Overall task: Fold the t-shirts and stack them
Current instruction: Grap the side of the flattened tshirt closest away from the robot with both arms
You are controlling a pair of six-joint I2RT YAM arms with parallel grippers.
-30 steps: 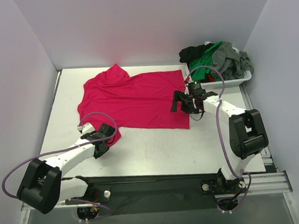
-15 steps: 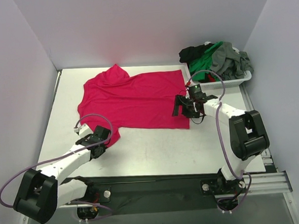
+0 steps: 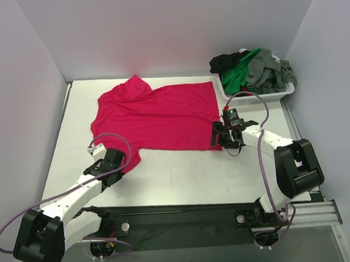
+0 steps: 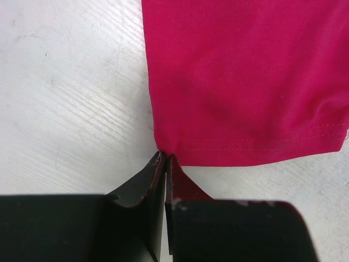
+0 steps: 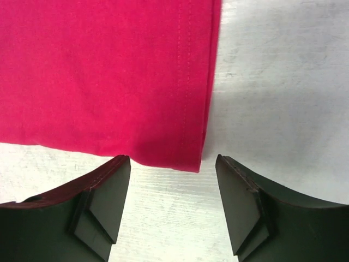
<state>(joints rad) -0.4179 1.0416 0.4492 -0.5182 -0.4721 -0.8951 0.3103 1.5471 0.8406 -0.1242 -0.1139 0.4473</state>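
Left hand (image 4: pixel 164 164) clamped on the red t-shirt's (image 3: pixel 156 117) sleeve corner. Right hand (image 5: pixel 172 159) apart, straddling the hem corner on the table (image 3: pixel 183 172), probably for a two-corner fold.

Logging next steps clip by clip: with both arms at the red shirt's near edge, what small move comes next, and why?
Probably close the right gripper on the near corner of the red t-shirt. Its jaws stand open on either side of that hem corner, while the left gripper is shut on the sleeve corner, so both ends would be held for a fold.
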